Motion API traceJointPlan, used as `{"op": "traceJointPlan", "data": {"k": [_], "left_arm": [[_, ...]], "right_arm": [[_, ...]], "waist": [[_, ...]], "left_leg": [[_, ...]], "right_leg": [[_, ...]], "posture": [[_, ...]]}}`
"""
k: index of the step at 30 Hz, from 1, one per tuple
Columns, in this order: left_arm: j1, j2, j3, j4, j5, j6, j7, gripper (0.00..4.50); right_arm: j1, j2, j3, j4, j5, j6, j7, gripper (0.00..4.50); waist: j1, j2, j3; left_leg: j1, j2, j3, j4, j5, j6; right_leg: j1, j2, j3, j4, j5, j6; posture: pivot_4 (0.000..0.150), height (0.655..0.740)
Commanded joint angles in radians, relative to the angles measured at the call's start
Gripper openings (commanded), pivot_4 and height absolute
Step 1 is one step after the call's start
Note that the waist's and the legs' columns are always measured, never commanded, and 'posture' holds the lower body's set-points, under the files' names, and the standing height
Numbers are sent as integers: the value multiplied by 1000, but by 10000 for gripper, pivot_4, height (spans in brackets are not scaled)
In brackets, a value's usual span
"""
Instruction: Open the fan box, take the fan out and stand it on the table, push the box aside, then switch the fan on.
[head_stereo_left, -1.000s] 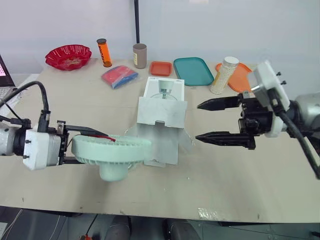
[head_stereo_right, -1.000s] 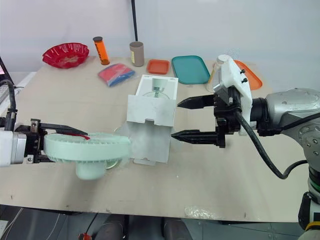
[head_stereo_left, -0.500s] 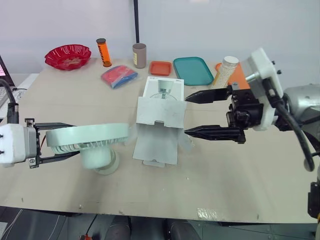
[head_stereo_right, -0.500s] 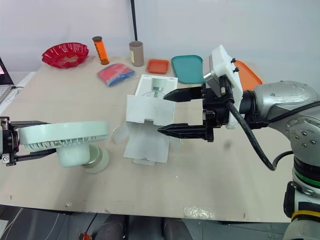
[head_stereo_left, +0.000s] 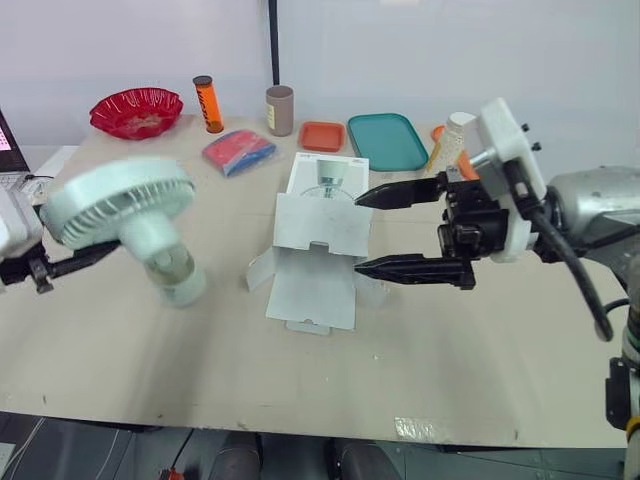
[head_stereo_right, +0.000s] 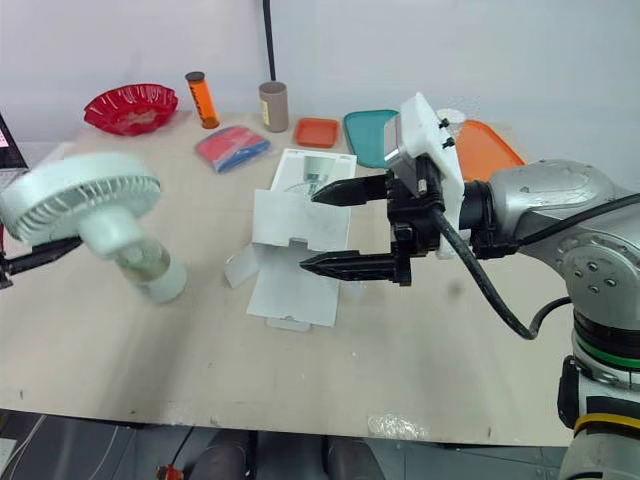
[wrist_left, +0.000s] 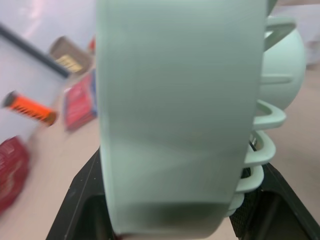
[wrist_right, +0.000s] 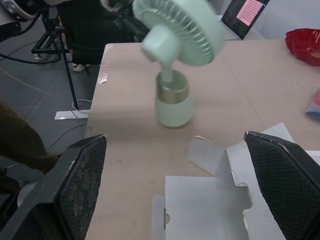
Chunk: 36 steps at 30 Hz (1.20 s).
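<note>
Your left pincer (head_stereo_left: 78, 255) is clamped across the round head of the pale green plastic desk fan (head_stereo_left: 120, 205), out to the left of the open white cardboard fan box (head_stereo_left: 315, 260) and well apart from it. Watch the stem: it runs tilted, head leaning away from the box, foot swung down toward it, at or just above the bench (head_stereo_left: 450, 350); I can't tell if it touches. Bring that axis upright before you let go. Your right pincer (head_stereo_left: 365, 232) hangs spread wide over the box's right side, the nearer arm for the push.
</note>
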Motion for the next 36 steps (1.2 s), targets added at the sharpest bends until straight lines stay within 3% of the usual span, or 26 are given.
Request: {"op": "traceJointPlan", "data": {"k": [1, 8, 15, 23, 36], "left_arm": [[-115, -24, -29, 44, -1, 103, 130, 20351], [-231, -137, -138, 17, 28, 182, 285, 20351], [-370, -174, -192, 46, 27, 303, 383, 20351], [-405, -240, -247, -32, 9, 432, 423, 20351], [-476, -87, -274, 51, 63, 480, 318, 20351]], "right_arm": [[-28, 9, 2, -14, -11, -21, -5, 45000], [-48, 51, 40, -18, -63, -29, -64, 45000], [-62, 73, 50, -20, -66, -15, -81, 45000], [-58, 82, 55, -31, -68, -18, -81, 45000], [-43, 85, 50, -31, -66, -7, -88, 45000]], "waist": [[0, -1, 0], [0, -2, 1], [1, -4, 1], [1, -4, 1], [0, -5, 1]], "left_leg": [[0, 0, 0, 0, 0, 0], [-2, 0, -1, 0, 0, 0], [-3, 0, -3, 1, 0, 0], [-4, -1, -3, 1, 0, 0], [-4, -1, -4, 1, 0, 0]], "right_leg": [[0, 0, 0, 0, 0, 0], [-1, 0, -1, 0, 0, 0], [-2, 0, -3, 0, 1, -1], [-2, -1, -3, 0, 1, -1], [-2, 0, -4, 0, 1, -1]], "posture": [[1500, 7400], [1500, 7400], [1500, 7400], [1500, 7400], [1500, 7400]]}}
